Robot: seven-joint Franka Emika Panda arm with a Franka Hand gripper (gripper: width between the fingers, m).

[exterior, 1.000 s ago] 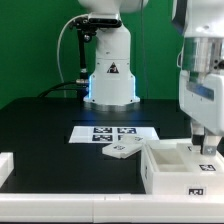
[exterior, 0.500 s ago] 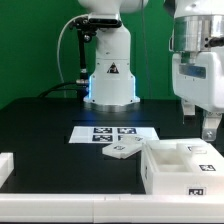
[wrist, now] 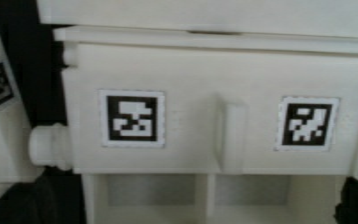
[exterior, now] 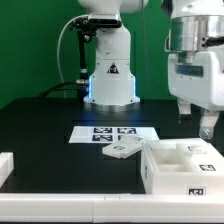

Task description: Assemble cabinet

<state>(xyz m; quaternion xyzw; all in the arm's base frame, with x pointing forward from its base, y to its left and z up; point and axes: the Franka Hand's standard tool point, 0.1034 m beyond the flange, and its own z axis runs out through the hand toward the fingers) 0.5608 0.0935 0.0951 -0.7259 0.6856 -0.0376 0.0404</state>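
The white cabinet box [exterior: 180, 168] stands at the front on the exterior view's right, open side up, with tags on its faces. My gripper [exterior: 207, 129] hangs just above its far right corner, empty and apart from it. In the wrist view the box [wrist: 211, 90] fills the frame, showing two tags, a small round knob [wrist: 48, 146] and two compartments. The gripper [wrist: 197, 200] is open, with dark fingers at both edges. A small white cabinet panel [exterior: 120, 150] with a tag lies flat beside the box, toward the exterior view's left.
The marker board [exterior: 88, 134] lies on the black table behind the small panel. The robot's white base [exterior: 110, 70] stands at the back centre. Another white part [exterior: 5, 168] sits at the exterior view's far left edge.
My gripper has risen from down at the box's right corner to just above it. The box and the panel have not moved.
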